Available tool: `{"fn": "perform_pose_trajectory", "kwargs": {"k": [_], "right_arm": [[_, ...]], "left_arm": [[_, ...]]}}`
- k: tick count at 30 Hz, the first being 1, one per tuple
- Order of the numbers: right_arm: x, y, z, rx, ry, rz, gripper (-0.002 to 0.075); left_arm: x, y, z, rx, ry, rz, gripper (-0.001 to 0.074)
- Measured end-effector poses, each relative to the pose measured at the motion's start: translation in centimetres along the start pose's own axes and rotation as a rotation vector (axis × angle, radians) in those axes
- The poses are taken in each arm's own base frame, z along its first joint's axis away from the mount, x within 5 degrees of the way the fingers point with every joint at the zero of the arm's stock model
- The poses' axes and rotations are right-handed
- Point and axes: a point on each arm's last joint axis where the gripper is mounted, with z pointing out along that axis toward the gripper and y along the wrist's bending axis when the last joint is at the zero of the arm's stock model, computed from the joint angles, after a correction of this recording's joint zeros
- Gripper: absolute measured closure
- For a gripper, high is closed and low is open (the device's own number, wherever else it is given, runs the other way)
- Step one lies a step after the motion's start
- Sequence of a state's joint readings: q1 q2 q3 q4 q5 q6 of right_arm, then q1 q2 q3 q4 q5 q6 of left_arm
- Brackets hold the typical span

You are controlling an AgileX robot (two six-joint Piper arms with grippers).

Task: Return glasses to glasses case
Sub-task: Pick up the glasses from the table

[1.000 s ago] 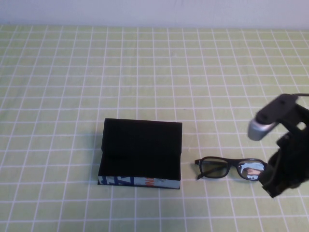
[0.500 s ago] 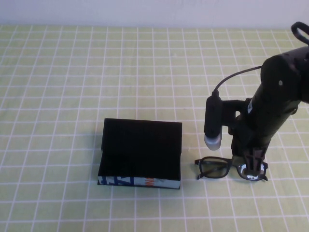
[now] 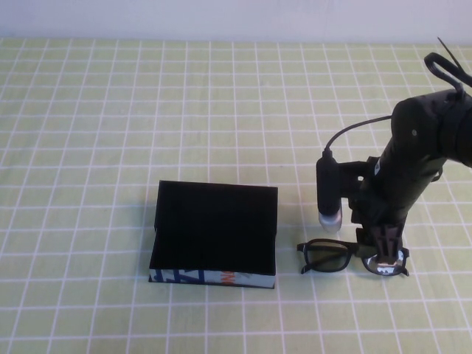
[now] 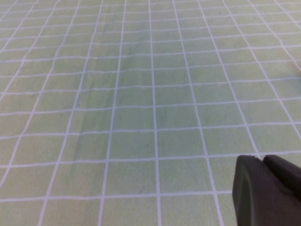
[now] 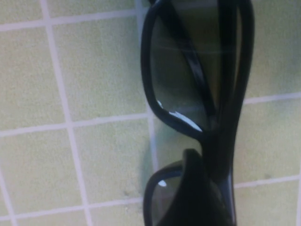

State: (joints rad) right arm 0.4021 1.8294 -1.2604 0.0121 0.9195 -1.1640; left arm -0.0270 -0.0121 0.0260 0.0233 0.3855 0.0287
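The glasses case point(image 3: 214, 234) serves as the reference landmark. It lies on the green checked tablecloth point(image 3: 110, 110) with its lid open, black lining exposed, and its printed blue, white and orange front side facing the near edge of the table.

The glasses point(image 3: 352, 257) lie on the cloth just to the right of the case, apart from it, level with the case's near half. Their long axis runs left to right, roughly parallel to the case's printed front. The lens nearer the case is dark; the farther lens shows a bright reflection.

The right gripper point(image 3: 383, 247) is directly above the lens farther from the case, pointing down, at or very close to the frame. In the right wrist view, one dark fingertip point(image 5: 195, 188) overlaps the frame point(image 5: 221, 108) near the bridge. Whether the fingers are apart or clamped on the frame cannot be told from these views.

The left gripper point(image 4: 268, 190) appears only in its own wrist view, as a dark tip over bare cloth. Its position relative to the case cannot be told; its fingers are shut.

Compared with half a second earlier, the right arm has shifted slightly: the silver-tipped wrist camera point(image 3: 329, 195) sits a little lower and farther from the case. The glasses and case have not moved.
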Motion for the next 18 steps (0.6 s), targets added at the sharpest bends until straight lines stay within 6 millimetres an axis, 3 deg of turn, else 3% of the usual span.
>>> {"fn": "perform_pose_trajectory", "kwargs": {"k": [18], "right_arm": [[-0.5, -0.8, 1.6, -0.049, -0.023, -0.018, 0.0307]], "left_arm": [[0.0, 0.0, 0.0, 0.0, 0.0, 0.0, 0.0737]]}}
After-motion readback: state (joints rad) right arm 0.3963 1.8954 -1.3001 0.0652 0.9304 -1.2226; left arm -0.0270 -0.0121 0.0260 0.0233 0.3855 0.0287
